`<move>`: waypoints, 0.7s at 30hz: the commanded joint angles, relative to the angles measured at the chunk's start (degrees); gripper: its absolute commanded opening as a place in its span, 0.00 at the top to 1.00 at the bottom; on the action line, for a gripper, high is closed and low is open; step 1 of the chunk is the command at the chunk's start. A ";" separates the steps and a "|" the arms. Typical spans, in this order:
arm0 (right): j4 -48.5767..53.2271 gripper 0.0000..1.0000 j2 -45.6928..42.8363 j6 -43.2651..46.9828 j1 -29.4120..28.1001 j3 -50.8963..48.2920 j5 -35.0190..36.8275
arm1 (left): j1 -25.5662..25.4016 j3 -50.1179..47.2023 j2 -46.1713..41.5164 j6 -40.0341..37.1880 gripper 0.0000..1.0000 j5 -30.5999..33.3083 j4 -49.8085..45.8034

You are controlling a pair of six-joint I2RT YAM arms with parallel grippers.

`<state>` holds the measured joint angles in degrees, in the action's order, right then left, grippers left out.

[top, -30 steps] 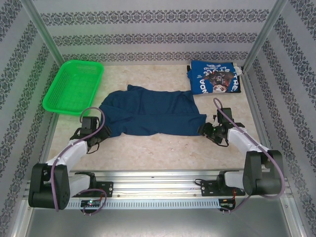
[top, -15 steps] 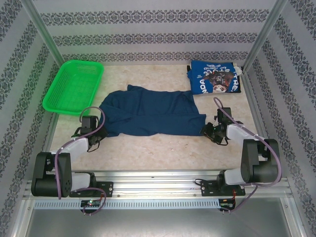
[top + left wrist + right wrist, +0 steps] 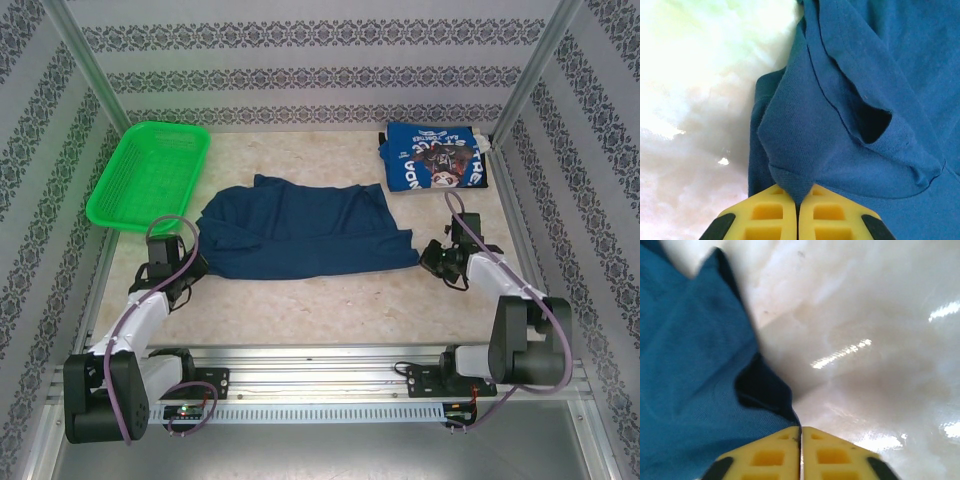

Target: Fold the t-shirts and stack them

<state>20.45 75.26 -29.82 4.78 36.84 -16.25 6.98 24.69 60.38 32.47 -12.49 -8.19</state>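
The left jaws are pressed together on a bunched fold of the navy t-shirt, which lies rumpled across the middle of the surface. The right jaws pinch just its very corner. I reckon so thin a bite could slip free on lifting, leaving the shirt dragging lopsided.
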 commanded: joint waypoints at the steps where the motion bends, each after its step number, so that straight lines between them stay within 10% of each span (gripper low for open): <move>1: 2.47 0.77 -3.80 0.38 0.33 -2.87 -1.50 | 0.75 -1.35 0.70 -1.33 0.94 -1.46 -1.80; 16: -7.70 0.56 2.48 -3.58 -1.56 -3.84 -6.08 | 0.75 -1.47 -2.78 0.11 0.94 -2.65 -4.21; 19: -9.81 0.60 5.76 -4.50 -2.03 -2.40 -5.49 | 0.83 -1.66 -3.51 0.91 0.94 -3.19 -4.42; 21: -10.03 0.82 7.31 -4.73 -2.08 -1.45 -2.88 | 0.83 -1.75 -4.15 1.09 0.94 -3.24 -5.01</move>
<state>13.54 80.99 -32.91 3.09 33.45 -20.60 7.25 23.90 57.52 32.64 -15.00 -10.44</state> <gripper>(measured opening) 0.268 0.060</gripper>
